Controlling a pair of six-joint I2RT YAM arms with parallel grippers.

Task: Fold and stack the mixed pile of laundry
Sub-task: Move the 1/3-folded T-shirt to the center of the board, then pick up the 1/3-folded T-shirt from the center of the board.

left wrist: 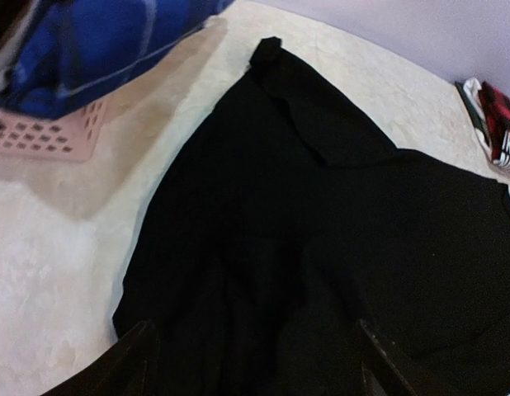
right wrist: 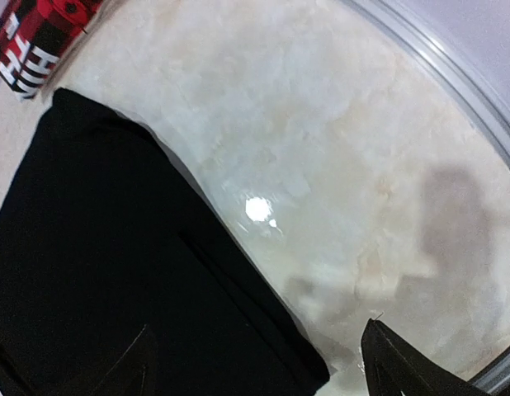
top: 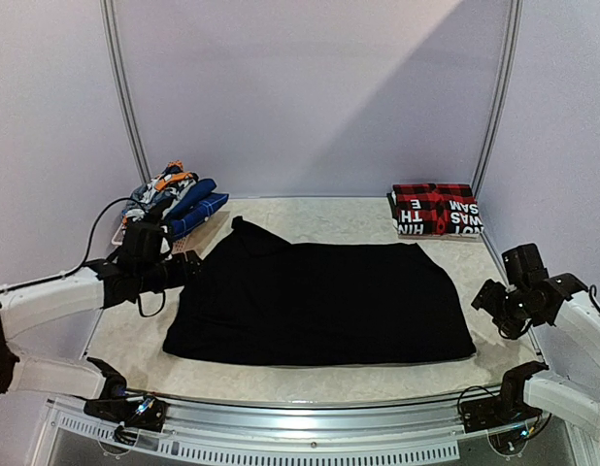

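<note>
- As viewed from above, large black garment (top: 319, 301) spread flat across middle of pale marbled table (top: 310, 218), with a narrow corner pointing toward far left.
- Heaped at far-left corner: mixed laundry pile (top: 169, 199), with blue plaid shirt (left wrist: 98, 41) at front and grey-white-orange patterned pieces behind, all sitting in pale pink lattice plastic basket (left wrist: 49, 136).
- Lying at far-right corner: folded red-and-black checked piece with white lettering (top: 436, 209), apart from black garment.
- Left gripper (left wrist: 255, 351): poised over left edge of black garment, spread wide, nothing pinched.
- Right gripper (right wrist: 259, 355): poised at right edge of same garment, partly over cloth and partly over bare table, spread wide, nothing pinched.
</note>
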